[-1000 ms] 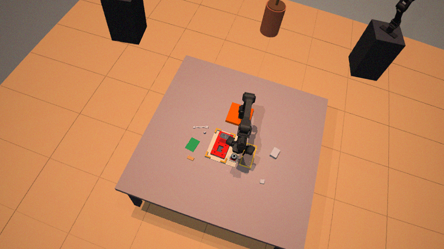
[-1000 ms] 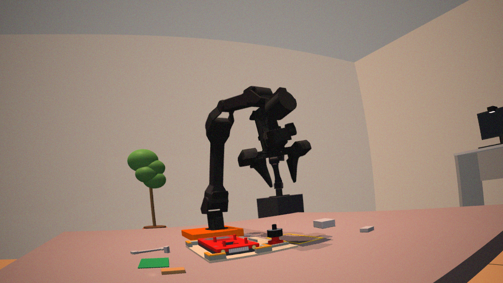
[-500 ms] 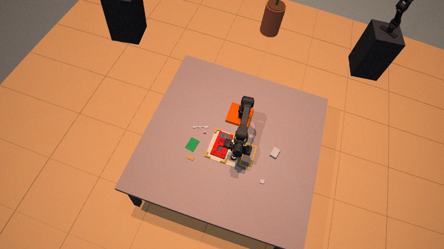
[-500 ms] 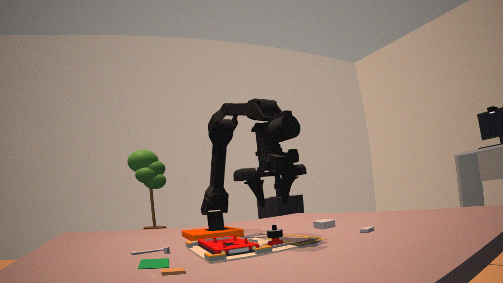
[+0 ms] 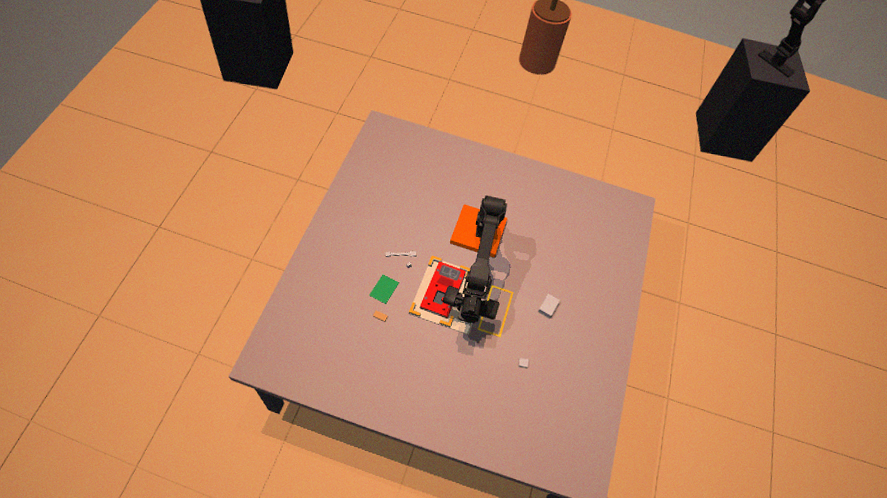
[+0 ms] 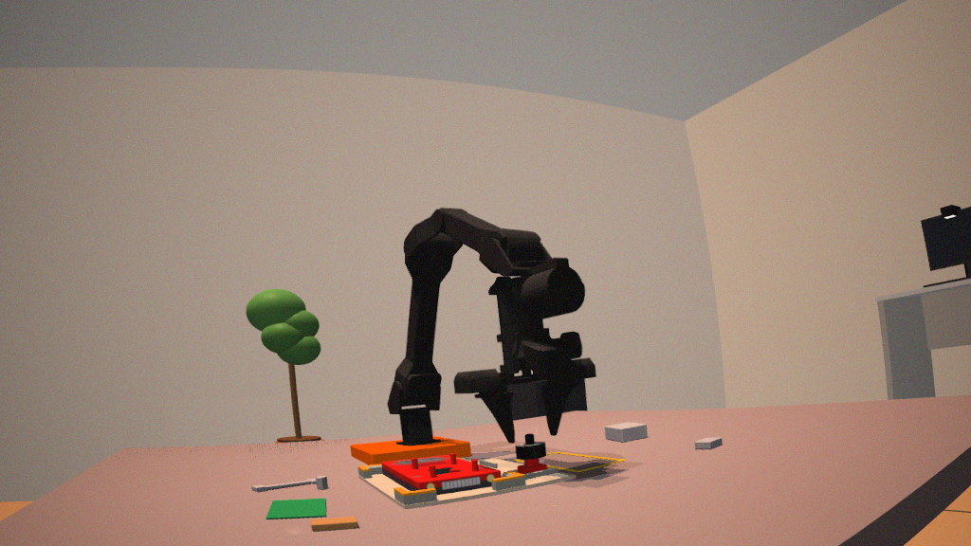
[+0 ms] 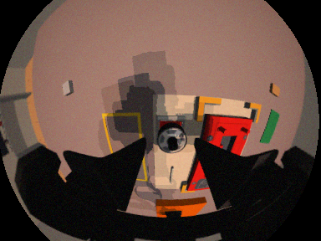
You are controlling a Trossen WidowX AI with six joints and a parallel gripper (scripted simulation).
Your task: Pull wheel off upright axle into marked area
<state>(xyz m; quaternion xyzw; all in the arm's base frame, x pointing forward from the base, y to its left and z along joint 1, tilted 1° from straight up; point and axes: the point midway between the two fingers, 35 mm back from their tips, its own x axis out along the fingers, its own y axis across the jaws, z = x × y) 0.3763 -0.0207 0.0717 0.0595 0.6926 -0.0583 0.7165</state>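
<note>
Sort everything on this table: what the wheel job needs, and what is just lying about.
Needed:
- wheel on its upright axle
- yellow-marked area
- gripper, jaws open above the wheel

Lying about:
- green card
- small orange block
- grey tool
- two pale blocks
- red board

Black wheel (image 6: 530,449) seated on upright axle, beside yellow-outlined marked area (image 6: 582,463), untouched.

My arm (image 6: 422,318) is matte black all over, blocky faceted links, chunky rounded joints, bolted on a flat orange base plate (image 6: 370,450); my gripper (image 6: 529,428) has two pointed wedge-shaped black fingers
</note>
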